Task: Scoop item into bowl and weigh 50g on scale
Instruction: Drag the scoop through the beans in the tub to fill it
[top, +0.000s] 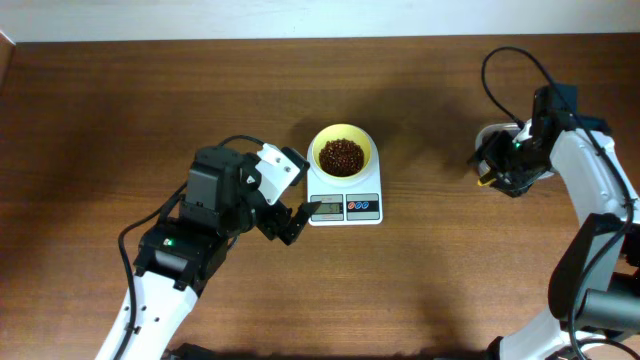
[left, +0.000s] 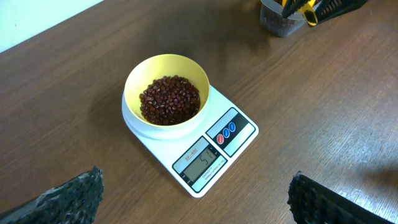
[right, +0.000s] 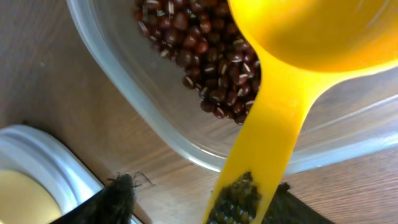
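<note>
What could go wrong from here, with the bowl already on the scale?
1. The open left end effector is held well above the table, clear of the scale; a nudge if it comes down could shift the reading.
2. The scoop handle lies between the right end effector jaws over the container, apparently not clamped. It could slip.
3. The bowl already holds beans; another scoop may overshoot.

I see dark red-brown beans (left: 171, 99) in a pale yellow bowl (left: 194, 67), a white scale (left: 227, 106) with red and blue buttons (left: 225, 132), a brown wood-grain worktop (left: 93, 50) and a bright yellow scoop (right: 273, 124).
</note>
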